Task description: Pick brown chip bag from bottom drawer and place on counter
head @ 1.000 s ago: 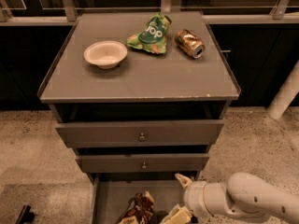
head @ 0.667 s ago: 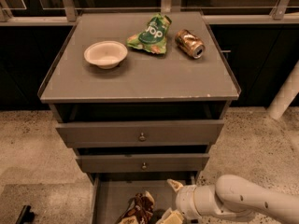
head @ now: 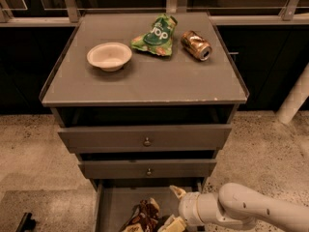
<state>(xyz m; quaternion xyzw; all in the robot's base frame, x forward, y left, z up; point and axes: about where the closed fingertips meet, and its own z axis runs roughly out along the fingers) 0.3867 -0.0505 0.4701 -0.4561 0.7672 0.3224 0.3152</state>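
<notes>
End effector (head: 173, 209) low in bottom drawer (head: 115, 207), jaws spread wide, just right of brown bag (head: 144, 216), not yet gripping; risk: crinkled foil slips or one jaw pushes bag aside on closing.

arm (head: 251, 209): low, extended from right edge | pincer (head: 173, 208): bottom centre, pointing left, fingers (head: 176, 192) spread

I am holding my white arm (head: 251, 209) low over the pulled-out bottom drawer (head: 113, 204) of a grey cabinet. My gripper (head: 175, 208) is hanging just right of the brown chip bag (head: 143, 215), fingers spread apart. Above, a pale bowl (head: 109, 56), a green bag (head: 155, 35) and a tipped can (head: 196, 45) are lying on the counter (head: 145, 83).
</notes>
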